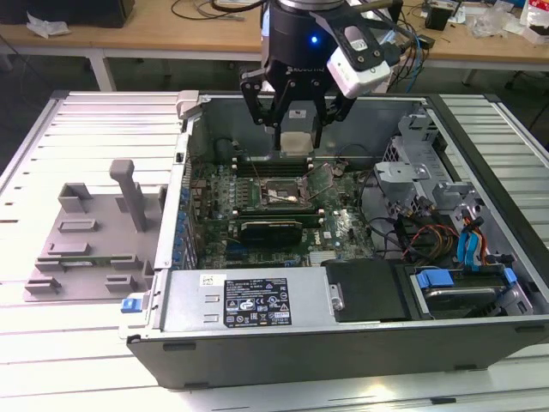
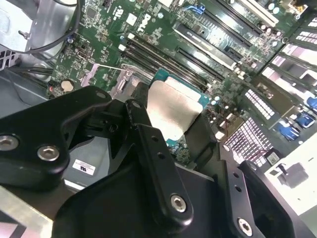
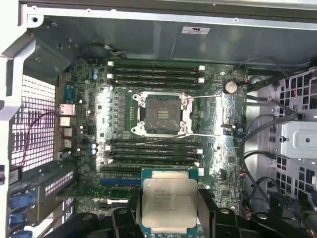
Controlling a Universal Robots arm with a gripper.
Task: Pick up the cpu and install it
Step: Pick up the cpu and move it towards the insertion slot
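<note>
A pale slatted desk carries two things. An open computer case lies on its side across the middle, its inside facing up. Just beside it, toward the exterior view's left, a grey plastic tray with upright posts sits flat on the slats.

The CPU socket lies open from above, with clear air between it and the gripper clasping the cpu. Memory slots flank it low on two sides; thin wire levers stand open beside it; the black card and the case wall stand near
</note>
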